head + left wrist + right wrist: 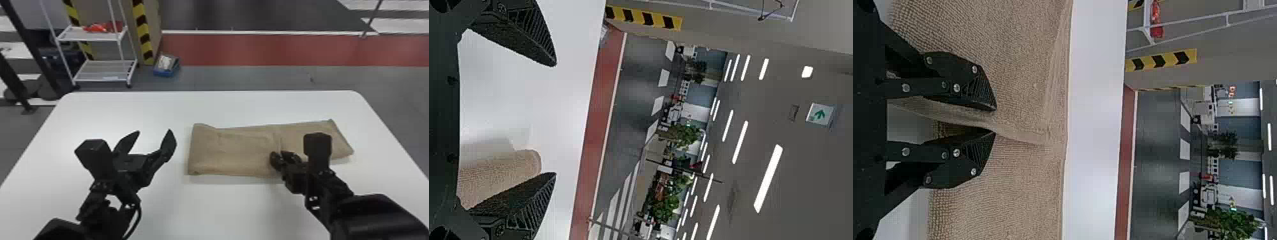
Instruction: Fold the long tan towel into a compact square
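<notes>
The tan towel (236, 146) lies lengthwise across the table, its left part doubled over so that an upper layer's edge runs across it right of the middle. At the near end of that edge is my right gripper (282, 156); in the right wrist view the right gripper (995, 120) is closing on a thin fold of the towel (1023, 75). Left of the towel, my left gripper (154, 134) stands open above the table, holding nothing. The left wrist view has the left gripper (555, 120) with spread fingers and the towel's rounded end (504, 172) beyond the lower one.
The white table (207, 105) has rounded far corners. Past its far edge stand a white wheeled rack (105, 78) and a blue box (164, 72) on the floor. Bare tabletop lies between the left gripper and the towel, and in front of the towel.
</notes>
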Robot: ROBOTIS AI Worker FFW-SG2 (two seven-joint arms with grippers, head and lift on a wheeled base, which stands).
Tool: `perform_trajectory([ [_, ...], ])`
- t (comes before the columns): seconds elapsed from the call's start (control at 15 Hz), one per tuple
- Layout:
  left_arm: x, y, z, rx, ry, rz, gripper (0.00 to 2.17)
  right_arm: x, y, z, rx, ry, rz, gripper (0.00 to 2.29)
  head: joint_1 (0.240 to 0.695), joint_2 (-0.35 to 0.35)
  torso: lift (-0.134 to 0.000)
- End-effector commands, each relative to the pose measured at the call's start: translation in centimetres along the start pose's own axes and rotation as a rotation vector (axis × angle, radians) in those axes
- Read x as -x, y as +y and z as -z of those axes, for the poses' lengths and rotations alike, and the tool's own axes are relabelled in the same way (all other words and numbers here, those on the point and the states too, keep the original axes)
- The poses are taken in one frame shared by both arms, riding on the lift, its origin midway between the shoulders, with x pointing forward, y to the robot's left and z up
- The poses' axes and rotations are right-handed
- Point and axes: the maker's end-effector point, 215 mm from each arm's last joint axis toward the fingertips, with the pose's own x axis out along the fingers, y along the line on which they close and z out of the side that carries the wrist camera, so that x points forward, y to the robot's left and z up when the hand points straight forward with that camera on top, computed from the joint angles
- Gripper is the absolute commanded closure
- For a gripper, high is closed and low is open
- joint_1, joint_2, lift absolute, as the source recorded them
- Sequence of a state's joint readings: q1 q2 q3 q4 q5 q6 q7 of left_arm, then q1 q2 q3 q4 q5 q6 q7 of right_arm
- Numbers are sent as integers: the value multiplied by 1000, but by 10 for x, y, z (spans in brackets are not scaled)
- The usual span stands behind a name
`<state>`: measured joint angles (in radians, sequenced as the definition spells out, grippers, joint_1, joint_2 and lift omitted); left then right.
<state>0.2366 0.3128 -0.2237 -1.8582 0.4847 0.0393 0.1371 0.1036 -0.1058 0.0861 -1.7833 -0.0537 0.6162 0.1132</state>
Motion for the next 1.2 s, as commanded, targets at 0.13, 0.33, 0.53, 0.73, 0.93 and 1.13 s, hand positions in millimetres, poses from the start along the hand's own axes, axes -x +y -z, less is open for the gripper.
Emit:
perform_trajectory([
  [0.13, 1, 2, 0, -3, 1, -3, 110, 2, 5, -3, -7, -15, -12, 1146, 695, -1, -123],
  [0.33, 2, 2, -1, -3, 0, -3, 137, 4, 7, -9, -6, -29, -15, 1146, 695, 5, -123],
  [0.53, 3, 2, 0, -3, 5, -2, 137, 13, 10, -25, -6, -77, -16, 1146, 695, 7, -123],
  [0.73, 2, 0, -1, -3, 4, 0, 137, 21, 11, -43, -4, -128, -13, 1146, 695, 9, -123],
  [0.93, 4, -1, -3, -3, 2, 3, 137, 20, 8, -47, -4, -134, -9, 1146, 695, 9, -123],
  [1.13, 4, 3, -4, -6, 3, -4, 137, 28, -15, -64, -16, -175, 22, 1146, 695, 5, -123],
])
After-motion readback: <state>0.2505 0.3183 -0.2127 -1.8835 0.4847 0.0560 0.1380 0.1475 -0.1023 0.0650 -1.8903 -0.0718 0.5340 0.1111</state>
